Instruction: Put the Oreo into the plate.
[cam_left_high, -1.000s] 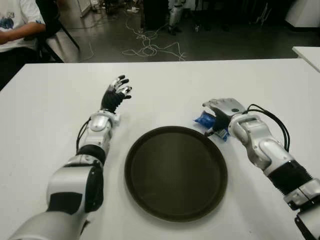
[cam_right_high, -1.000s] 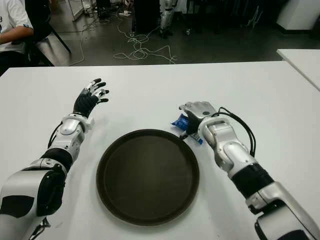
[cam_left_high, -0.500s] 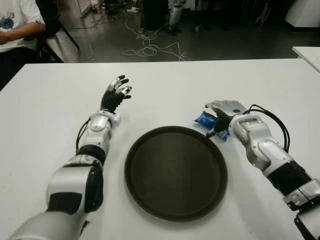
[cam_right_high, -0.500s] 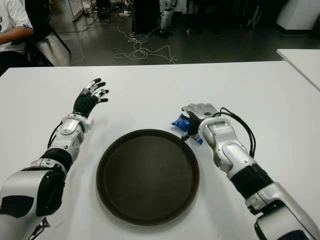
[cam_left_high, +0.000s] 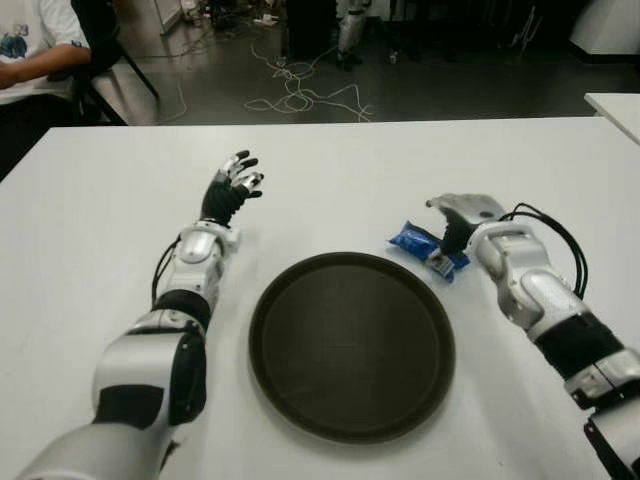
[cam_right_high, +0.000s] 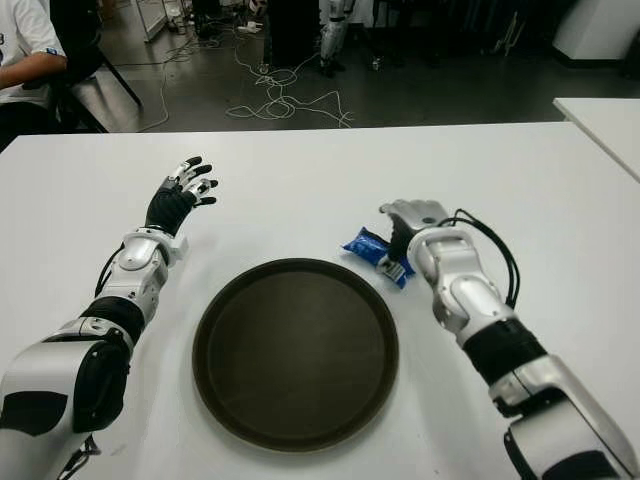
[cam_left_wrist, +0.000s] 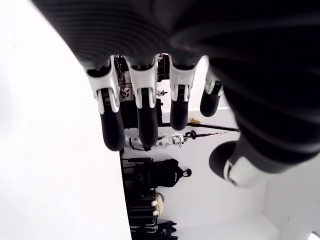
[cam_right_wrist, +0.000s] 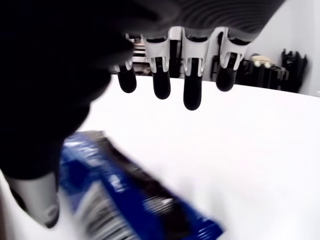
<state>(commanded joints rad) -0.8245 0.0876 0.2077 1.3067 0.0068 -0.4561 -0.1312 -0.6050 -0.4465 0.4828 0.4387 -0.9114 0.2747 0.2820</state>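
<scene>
I see the Oreo (cam_left_high: 427, 246) pack lying flat on the white surface (cam_left_high: 400, 160), just beyond the plate (cam_left_high: 351, 343) rim on its right side, not in it; my right robot hand (cam_left_high: 462, 214) sits just beside the pack's right end, fingers (cam_right_wrist: 192, 82) extended and holding nothing; the left robot hand (cam_left_high: 231, 185) shows left of the plate, fingers spread, empty. I judge the pack light, thin and crinkly, its foil wrapper slippery and the biscuits inside breakable; I would pinch it across the narrow middle, thumb against fingers, with gentle pressure.
</scene>
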